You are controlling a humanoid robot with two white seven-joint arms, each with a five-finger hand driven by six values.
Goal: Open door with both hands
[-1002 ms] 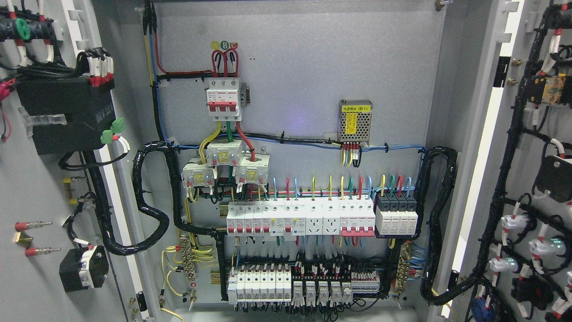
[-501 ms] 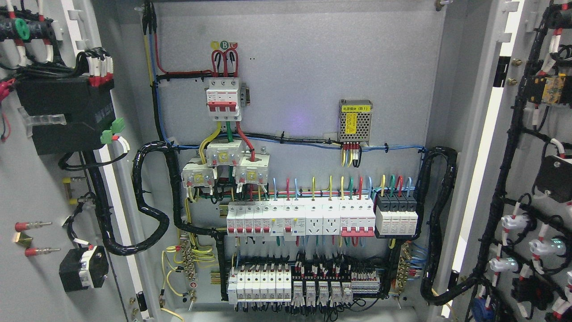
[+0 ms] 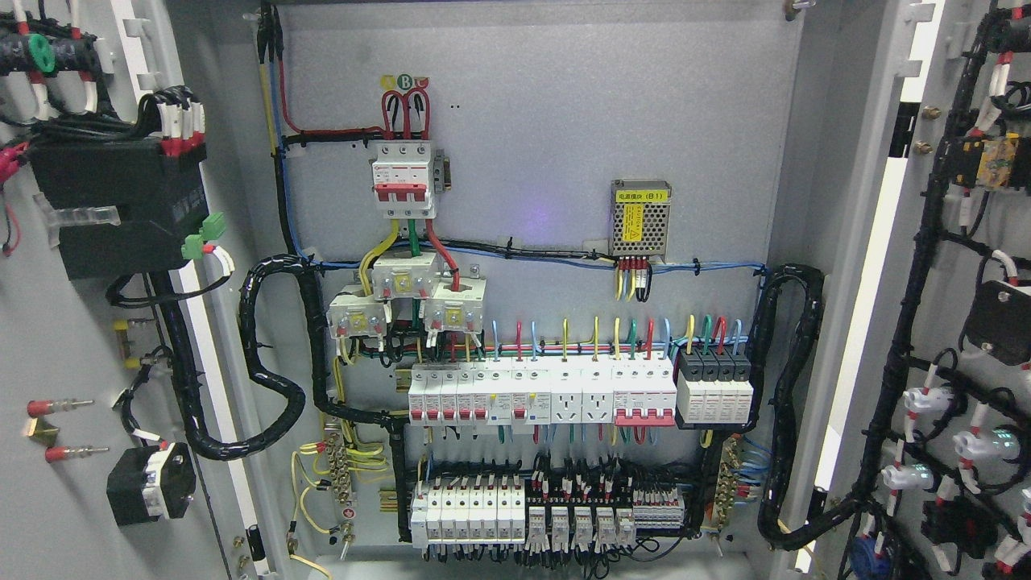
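An electrical cabinet fills the head view with both doors swung wide. The left door (image 3: 72, 338) shows its grey inner face with a black box and wiring. The right door (image 3: 934, 266) stands open at the right, carrying black cable looms and indicator fittings. Between them the grey back panel (image 3: 564, 121) is exposed. Neither of my hands nor any arm shows anywhere in the view.
On the panel sit a red-and-white main breaker (image 3: 403, 179), a small power supply (image 3: 640, 217), a row of white breakers (image 3: 540, 393) and terminal blocks (image 3: 548, 515). Thick black cable bundles (image 3: 266, 379) loop from the panel to each door.
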